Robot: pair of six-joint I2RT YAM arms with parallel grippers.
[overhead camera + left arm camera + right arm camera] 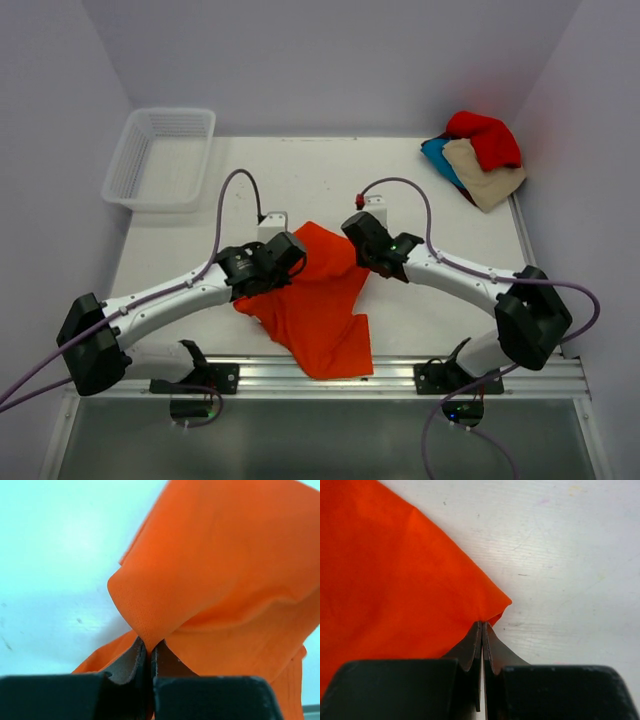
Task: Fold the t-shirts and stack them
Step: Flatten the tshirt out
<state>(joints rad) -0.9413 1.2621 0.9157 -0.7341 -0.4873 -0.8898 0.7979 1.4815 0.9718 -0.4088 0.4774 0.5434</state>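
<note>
Left tool (149,647) clamps a rumpled fold of the soft orange shirt (322,305); right tool (482,630) nips its pointed corner. Shirt drapes crumpled, centre-near on the smooth white surface (300,175).

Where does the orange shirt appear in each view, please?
Top external: orange shirt at the centre of the table.
Left wrist: orange shirt fills the right, pinched in the left gripper.
Right wrist: orange shirt at upper left, corner pinched in the right gripper.
Shared landmark: the white table.
</note>
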